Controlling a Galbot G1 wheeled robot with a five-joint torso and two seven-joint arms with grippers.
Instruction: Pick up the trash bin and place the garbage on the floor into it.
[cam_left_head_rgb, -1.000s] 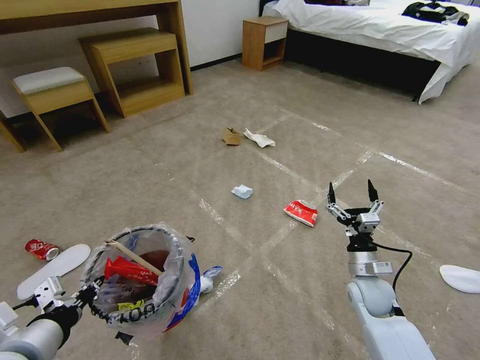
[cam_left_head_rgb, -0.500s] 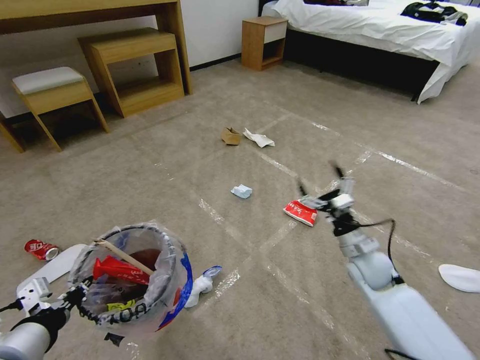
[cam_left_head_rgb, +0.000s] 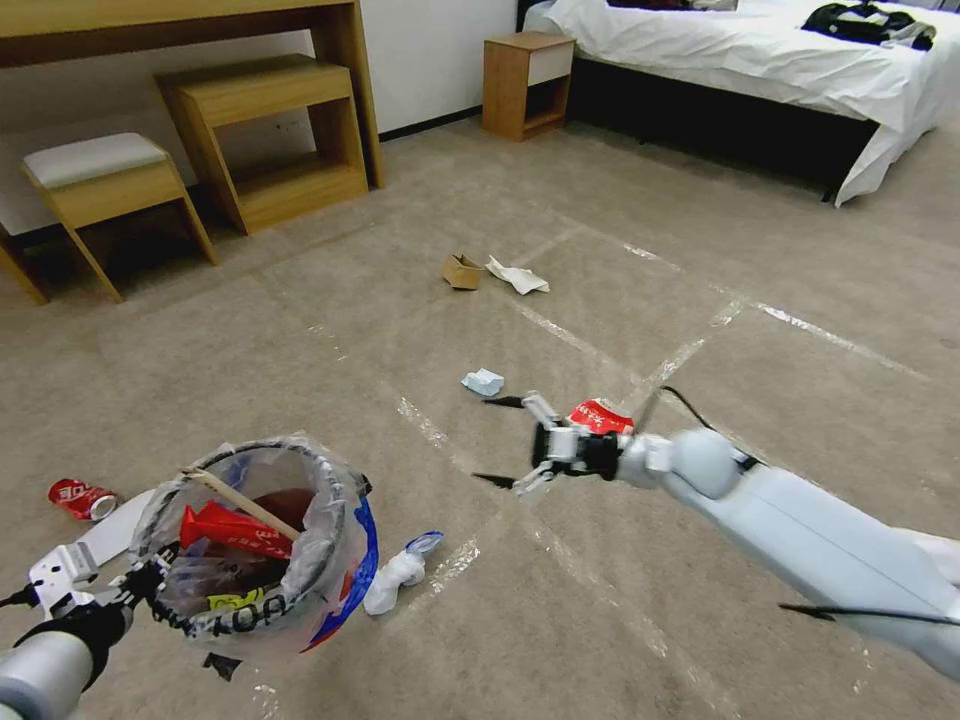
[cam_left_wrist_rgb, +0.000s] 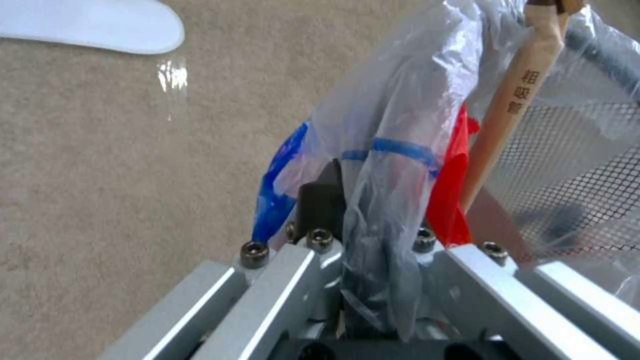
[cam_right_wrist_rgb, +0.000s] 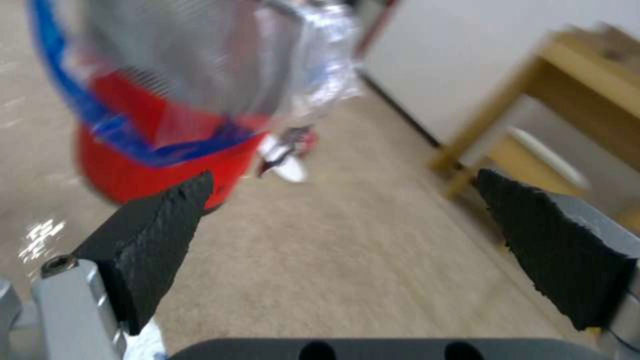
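The trash bin (cam_left_head_rgb: 255, 545), a mesh basket lined with a clear bag, hangs tilted at the lower left. My left gripper (cam_left_head_rgb: 140, 585) is shut on its rim and bag (cam_left_wrist_rgb: 380, 215). Inside it lie a red wrapper (cam_left_head_rgb: 225, 528) and a wooden stick (cam_left_head_rgb: 235, 500). My right gripper (cam_left_head_rgb: 497, 441) is open and empty, low over the floor (cam_left_head_rgb: 560, 600), pointing left toward the bin (cam_right_wrist_rgb: 153, 165). Behind its wrist lies a red wrapper (cam_left_head_rgb: 600, 414). Other garbage on the carpet includes pale-blue paper (cam_left_head_rgb: 483, 381), a cardboard scrap (cam_left_head_rgb: 462, 271), white paper (cam_left_head_rgb: 518, 277) and a white wad (cam_left_head_rgb: 398, 570) beside the bin.
A red can (cam_left_head_rgb: 82, 498) and a white slipper (cam_left_head_rgb: 105, 535) lie left of the bin. At the back left are a wooden stool (cam_left_head_rgb: 100, 185), a low shelf (cam_left_head_rgb: 270, 140) and a desk. A nightstand (cam_left_head_rgb: 525, 85) and bed (cam_left_head_rgb: 760, 60) stand at the back right.
My right arm has swung down and to the left, from upright beside the red wrapper to lying low in front of it, its open fingers pointing at the bin. The bin shifted slightly left.
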